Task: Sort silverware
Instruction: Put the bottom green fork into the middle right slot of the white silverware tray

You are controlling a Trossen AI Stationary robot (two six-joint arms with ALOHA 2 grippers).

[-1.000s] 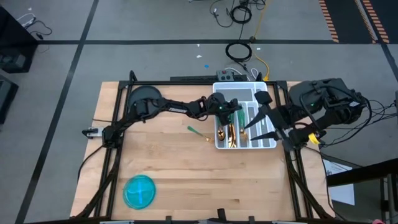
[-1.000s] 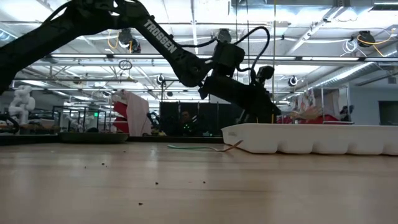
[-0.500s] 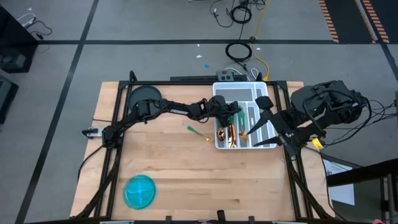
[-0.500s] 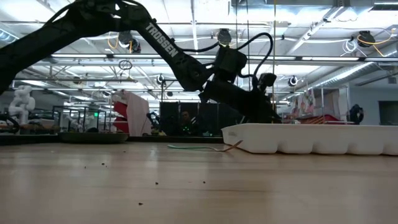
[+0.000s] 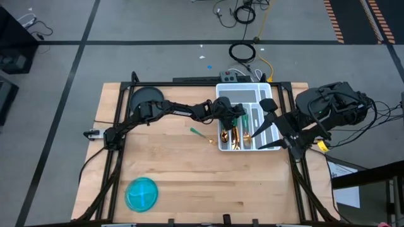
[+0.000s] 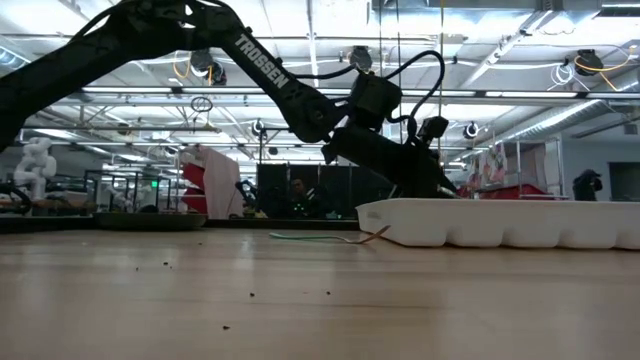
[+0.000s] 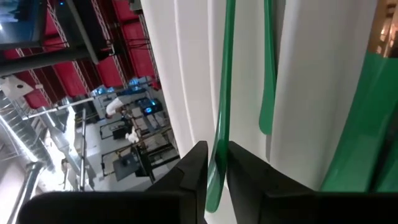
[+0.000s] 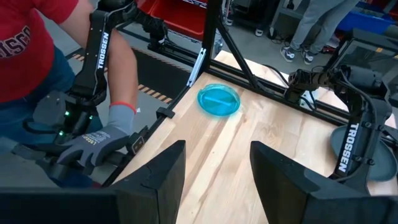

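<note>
Teal-handled, gold-headed silverware lies in the white tray (image 5: 273,147); gold heads (image 5: 231,136) show in three of its compartments side by side. One piece (image 5: 201,134) lies flat on the wood left of the tray, also in the low view (image 6: 318,237). My left gripper (image 5: 239,117) reaches down into the tray (image 6: 500,225), opening around a teal handle (image 7: 224,93); a second handle (image 7: 267,93) lies beside it. My right gripper (image 5: 270,130) hovers open over the tray's right side, touching nothing. My left gripper is letting go of one piece of silverware between its two fingers (image 7: 194,167), at the free end of its teal handle (image 7: 215,177). The handle runs on from the fingers along a white tray compartment. It comes slanting down from the table's left. Whether the piece is lifted, I cannot tell.
A round blue bowl (image 5: 141,193) sits near the table's near left corner, also in the right wrist view (image 8: 219,99). A grey box and cables (image 5: 235,75) lie behind the tray. A person in red with a gloved hand (image 8: 93,146) stands beyond the table.
My left gripper has sunk a little lower into the tray and edged toward the table's near edge. My right arm has drawn back slightly toward the table's right and near edges, its gripper staying open.
</note>
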